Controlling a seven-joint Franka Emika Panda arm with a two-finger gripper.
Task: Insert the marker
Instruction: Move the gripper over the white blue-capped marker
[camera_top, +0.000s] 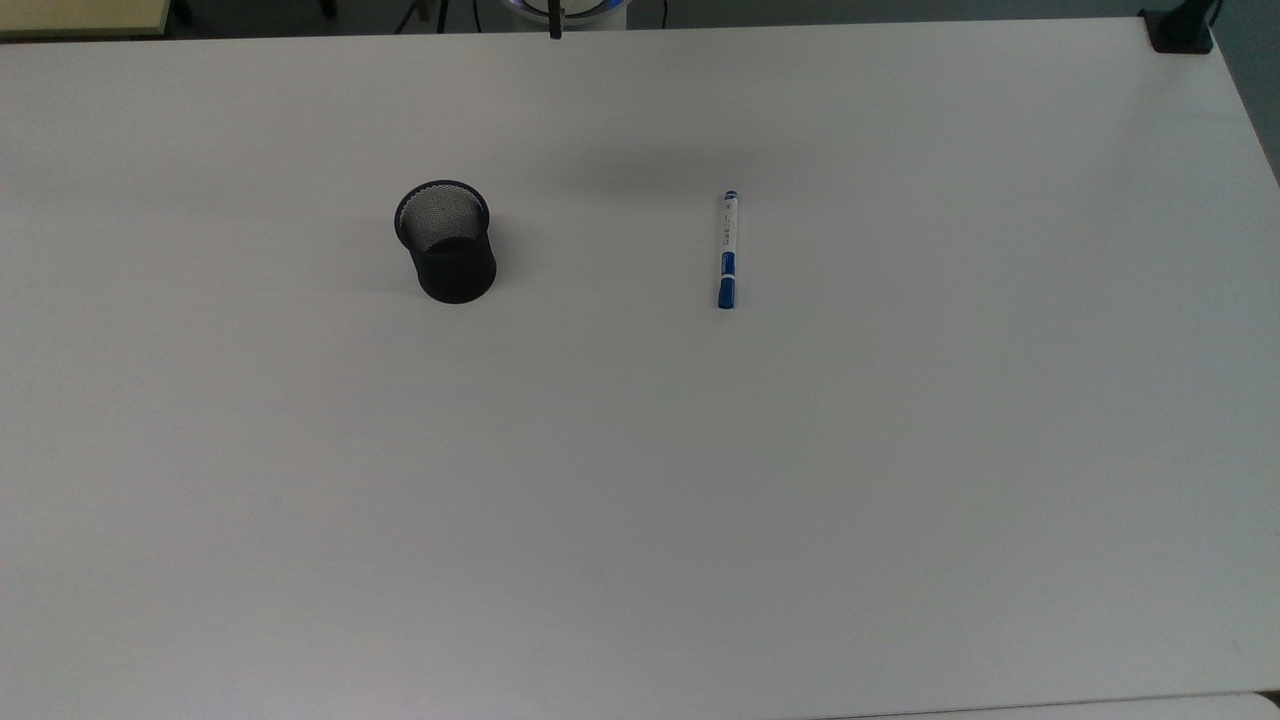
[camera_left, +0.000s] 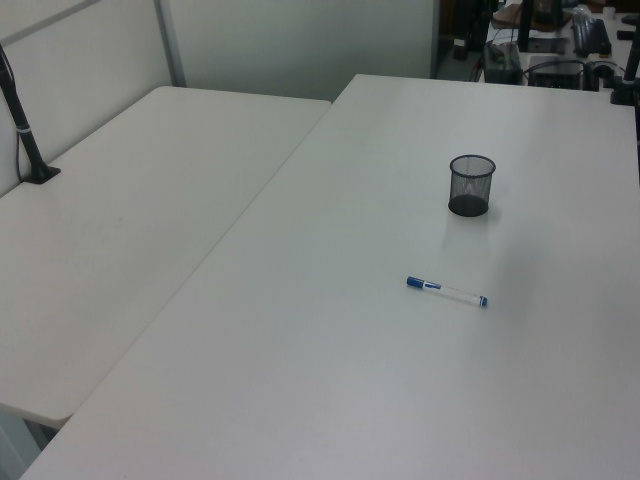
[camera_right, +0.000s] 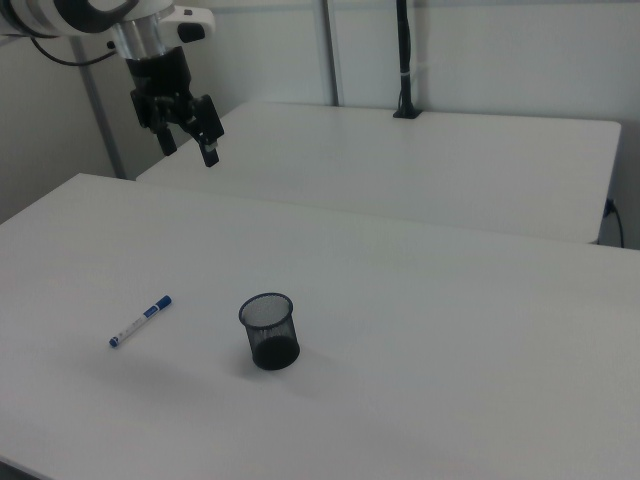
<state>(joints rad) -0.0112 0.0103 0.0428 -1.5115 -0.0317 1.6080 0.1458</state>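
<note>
The white table (camera_top: 640, 500) carries both things well apart, so each is free to reach. The black mesh cup (camera_top: 446, 242) stands upright, mouth open. The pincer (camera_right: 187, 140) hangs high, spread and empty. The marker (camera_top: 727, 250) lies flat, untouched.

The tool (camera_right: 189, 147) hangs raised, fingers spread apart.

The marker (camera_top: 727, 250) lies flat on the table (camera_top: 640, 500), well apart from the mesh cup (camera_top: 446, 241), which stands upright to the top view's left of it. In the right view the gripper (camera_right: 188, 145) hangs high above the table, beyond the marker.
</note>
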